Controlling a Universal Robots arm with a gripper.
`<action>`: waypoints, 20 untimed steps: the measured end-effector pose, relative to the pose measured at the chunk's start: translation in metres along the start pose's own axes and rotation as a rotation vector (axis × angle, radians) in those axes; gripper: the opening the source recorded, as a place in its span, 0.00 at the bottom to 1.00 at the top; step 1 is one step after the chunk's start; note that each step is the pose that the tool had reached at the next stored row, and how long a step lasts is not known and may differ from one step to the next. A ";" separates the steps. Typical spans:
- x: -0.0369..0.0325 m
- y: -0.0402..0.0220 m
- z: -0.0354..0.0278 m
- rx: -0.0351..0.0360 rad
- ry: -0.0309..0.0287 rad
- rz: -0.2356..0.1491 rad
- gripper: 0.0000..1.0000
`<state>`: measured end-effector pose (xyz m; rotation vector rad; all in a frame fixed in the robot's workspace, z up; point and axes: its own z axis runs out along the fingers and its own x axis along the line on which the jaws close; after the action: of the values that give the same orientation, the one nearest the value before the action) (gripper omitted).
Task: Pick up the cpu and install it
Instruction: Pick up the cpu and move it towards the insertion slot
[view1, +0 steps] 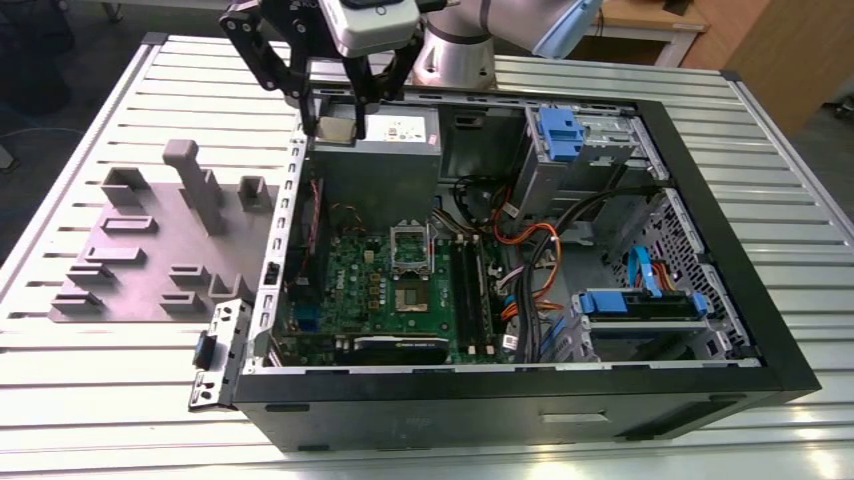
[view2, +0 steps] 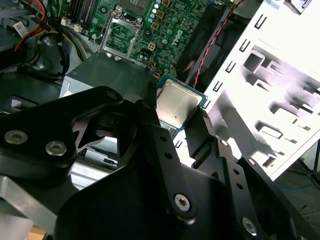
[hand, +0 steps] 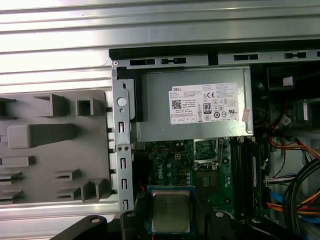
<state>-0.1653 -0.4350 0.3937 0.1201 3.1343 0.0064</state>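
**CPU gripped, hanging over the PSU end of the case, not yet at the socket**

Black tool linkage (view2: 175, 117) is closest to the lens in both wrist views. Its two fingers are clamped on opposite edges of the cpu (view2: 177, 102), with the silvery lid facing the camera. The first wrist view shows the same grip: cpu (hand: 171, 211) sits level between the finger tips.

In the exterior view the tool (view1: 340, 115) hangs above the power supply (view1: 374, 165) at the far end of the open PC case (view1: 694, 180). The cpu (view1: 336, 127) is well apart from the socket (view1: 410, 297) on the green motherboard (view1: 350, 275). The grey tray (view1: 147, 250) sits on the slatted worktop (view1: 80, 400) just beside the case.

My read on doing the carry well:
- Keep the chip flat and don't tilt it.
- An edge grip has little margin, so go slow.
- Stay clear of the case wall and the orange cables (view1: 534, 240).
- Square the chip to the socket outline before any descent.

Can't make out:
- The cpu underside, or its notches and corner mark.
- Socket pins are too small to judge.
- The frame (view1: 410, 243) above the socket looks flipped up, but I'm not sure.
- Finger contact depth on the chip edges, which the linkage hides.
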 end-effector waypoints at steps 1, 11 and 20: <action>-0.0005 0.0000 0.0000 0.0000 0.0000 0.000 0.47; -0.0037 0.0003 0.0000 0.0000 0.0000 0.000 0.47; -0.0056 0.0004 0.0000 0.0000 0.0000 0.000 0.47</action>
<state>-0.1597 -0.4350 0.3937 0.1201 3.1343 0.0064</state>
